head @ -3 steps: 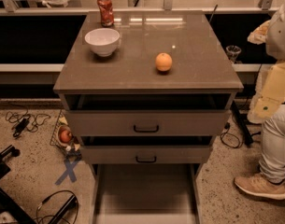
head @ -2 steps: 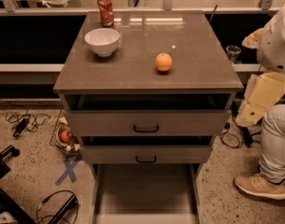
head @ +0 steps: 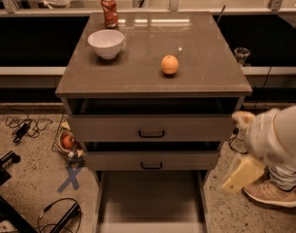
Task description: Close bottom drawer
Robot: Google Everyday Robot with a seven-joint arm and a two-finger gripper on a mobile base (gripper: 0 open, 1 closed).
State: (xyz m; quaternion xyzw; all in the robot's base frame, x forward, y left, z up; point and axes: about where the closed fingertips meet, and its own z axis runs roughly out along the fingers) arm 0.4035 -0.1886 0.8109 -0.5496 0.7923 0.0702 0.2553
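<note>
Gripper [head: 242,173] at four o'clock beside the cabinet's [head: 205,72] right flank, apart or together cannot be told, bottom drawer [head: 150,198] pulled far out at six o'clock, orange [head: 170,64], white bowl [head: 106,43], red can [head: 109,11] on top toward twelve.

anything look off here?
The long grey-brown bottom drawer is pulled far out; the top drawer and middle drawer sit slightly ajar. A wire basket holding a red apple sits on the floor left of the cabinet. The tool hangs right of the cabinet, clear of the drawer.
</note>
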